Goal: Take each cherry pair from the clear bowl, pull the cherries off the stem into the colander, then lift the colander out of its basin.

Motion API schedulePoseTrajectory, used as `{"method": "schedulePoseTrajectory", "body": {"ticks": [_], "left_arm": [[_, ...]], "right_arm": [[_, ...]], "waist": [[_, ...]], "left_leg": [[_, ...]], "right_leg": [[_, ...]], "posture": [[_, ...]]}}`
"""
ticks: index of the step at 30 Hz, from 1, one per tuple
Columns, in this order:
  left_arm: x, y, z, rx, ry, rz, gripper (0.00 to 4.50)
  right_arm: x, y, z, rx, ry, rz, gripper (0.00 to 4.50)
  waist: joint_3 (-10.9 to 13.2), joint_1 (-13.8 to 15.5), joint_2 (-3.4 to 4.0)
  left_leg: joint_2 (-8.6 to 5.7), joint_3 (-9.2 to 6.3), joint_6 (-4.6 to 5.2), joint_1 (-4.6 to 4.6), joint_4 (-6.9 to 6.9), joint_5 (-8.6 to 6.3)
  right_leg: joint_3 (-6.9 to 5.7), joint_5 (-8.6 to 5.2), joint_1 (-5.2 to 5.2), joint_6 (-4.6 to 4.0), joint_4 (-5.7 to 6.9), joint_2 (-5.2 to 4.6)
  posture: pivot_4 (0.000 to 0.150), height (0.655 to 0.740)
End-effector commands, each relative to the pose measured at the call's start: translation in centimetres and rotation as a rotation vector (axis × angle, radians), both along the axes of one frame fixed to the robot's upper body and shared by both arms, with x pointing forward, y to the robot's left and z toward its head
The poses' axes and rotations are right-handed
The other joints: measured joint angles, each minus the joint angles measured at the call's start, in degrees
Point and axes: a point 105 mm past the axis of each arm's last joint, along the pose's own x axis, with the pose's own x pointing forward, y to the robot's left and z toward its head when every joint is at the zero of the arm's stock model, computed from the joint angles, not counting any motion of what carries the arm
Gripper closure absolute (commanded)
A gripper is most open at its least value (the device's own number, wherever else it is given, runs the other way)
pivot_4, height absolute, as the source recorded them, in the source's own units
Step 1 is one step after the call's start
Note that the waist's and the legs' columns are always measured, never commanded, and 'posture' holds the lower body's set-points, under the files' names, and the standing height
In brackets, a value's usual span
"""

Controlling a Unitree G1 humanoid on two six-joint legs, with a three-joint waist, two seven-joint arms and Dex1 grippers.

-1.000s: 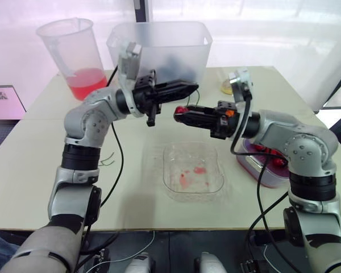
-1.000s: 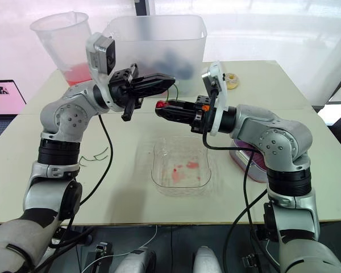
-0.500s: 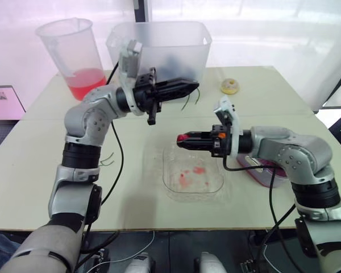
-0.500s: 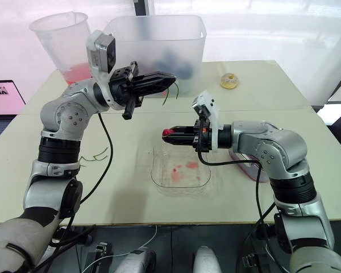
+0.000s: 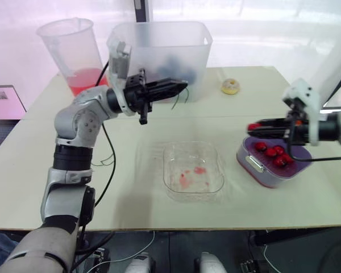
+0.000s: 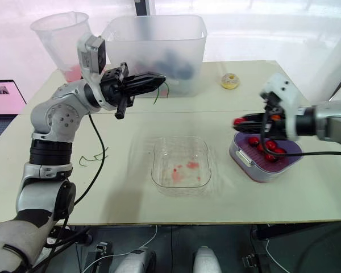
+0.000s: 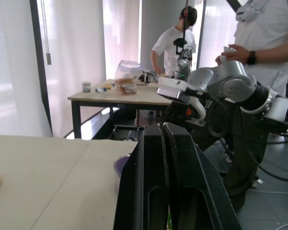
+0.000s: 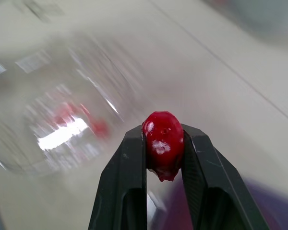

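My right gripper [image 5: 252,126] is shut on a single red cherry [image 8: 163,143] and hovers just above the left rim of the purple colander [image 5: 271,176], which sits in its basin and holds several cherries [image 5: 272,153]. My left gripper [image 5: 181,85] is raised in front of the big bin, shut on a thin green stem [image 5: 177,100] that dangles from its tips. The clear bowl [image 5: 171,181] sits mid-table between the arms, with only red juice smears in it.
A large translucent bin [image 5: 159,51] and a pitcher with red liquid [image 5: 74,54] stand at the back. A small yellow item [image 5: 230,86] lies back right. Loose green stems [image 5: 107,161] lie left of the bowl. People stand by another table in the left wrist view.
My right gripper has carried the cherry rightward, from above the clear bowl to over the colander. The left gripper, still holding the stem, has drifted slightly left.
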Motion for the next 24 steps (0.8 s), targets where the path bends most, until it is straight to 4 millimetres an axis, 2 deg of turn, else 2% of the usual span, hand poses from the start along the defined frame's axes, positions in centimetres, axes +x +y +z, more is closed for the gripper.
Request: {"method": "schedulePoseTrajectory", "body": {"ticks": [1,6,8,10,11,15,17,21,23,24], "left_arm": [[-0.6,1.1,1.0,-0.031,-0.04,0.027,4.5],[-0.8,2.1,-0.2,-0.011,-0.007,0.061,4.5],[-0.7,2.6,-0.4,-0.004,-0.003,0.085,4.5],[-0.7,3.1,-0.3,0.004,-0.009,0.106,4.5],[-0.6,3.3,-0.3,0.005,-0.012,0.119,4.5],[-0.4,4.4,-0.4,0.012,-0.005,0.162,4.5],[-0.3,4.9,-0.8,0.025,0.006,0.181,4.5],[0.3,6.4,-2.6,0.09,0.07,0.255,4.5],[0.9,7.8,-4.5,0.179,0.13,0.322,4.5],[1.3,9.1,-5.7,0.213,0.211,0.366,4.5]], "right_arm": [[0.2,-2.3,-0.4,-0.115,-0.017,-0.053,3.86],[0.6,-3.2,-3.4,-0.148,0.052,-0.056,3.86],[0.6,-2.8,-4.1,-0.107,0.072,-0.032,3.86],[0.7,-3.3,-4.7,-0.143,0.074,-0.037,2.98],[0.7,-3.6,-4.8,-0.157,0.073,-0.044,2.77],[0.8,-3.8,-3.7,-0.146,0.036,-0.039,0.75],[0.7,-4.0,-2.8,-0.148,0.014,-0.046,0.02],[0.1,-3.6,-0.6,-0.114,-0.04,-0.025,0.02],[-0.6,-2.6,0.7,-0.067,-0.066,0.015,0.02],[-1.0,-2.0,1.5,-0.036,-0.079,0.039,0.02]], "waist": [[-0.01,-0.14,0.03],[-0.01,-0.16,0.04],[0.0,0.08,0.04],[0.0,0.25,0.04],[0.0,0.41,0.04],[0.0,0.37,0.04],[-0.01,0.24,0.05],[0.0,0.21,0.05],[0.0,0.11,0.05],[-0.01,0.08,0.08]], "left_leg": [[0.0,0.03,0.0,0.0,-0.01,0.0],[0.03,0.03,0.0,0.01,-0.01,0.0],[0.03,0.0,0.0,0.01,0.0,0.0],[0.03,-0.01,-0.01,0.0,0.02,0.0],[0.02,-0.01,-0.01,0.01,0.01,0.0],[-0.01,-0.06,-0.01,0.0,0.01,0.0],[0.0,-0.06,-0.01,0.0,0.0,0.0],[0.01,-0.06,-0.01,0.01,0.0,0.0],[0.02,-0.08,-0.01,0.01,-0.01,0.0],[0.04,-0.08,-0.01,0.01,-0.03,0.0]], "right_leg": [[0.02,0.0,-0.02,0.0,0.01,0.0],[0.04,0.0,-0.03,0.0,0.02,0.0],[0.03,0.0,-0.02,0.0,0.01,0.0],[0.03,0.0,-0.01,0.0,0.01,-0.01],[0.03,0.0,-0.01,0.0,0.01,-0.02],[0.02,0.0,0.01,0.0,-0.01,-0.07],[0.01,0.0,0.0,0.0,-0.01,-0.06],[0.02,0.0,-0.01,0.0,0.0,-0.04],[0.02,0.0,-0.03,0.0,0.0,-0.03],[0.03,0.0,-0.04,0.0,0.0,-0.01]], "posture": [[0.15,0.74],[0.15,0.74],[0.15,0.74],[0.15,0.74],[0.15,0.74],[0.15,0.74],[0.15,0.74],[0.15,0.74],[0.15,0.74],[0.15,0.74]]}}
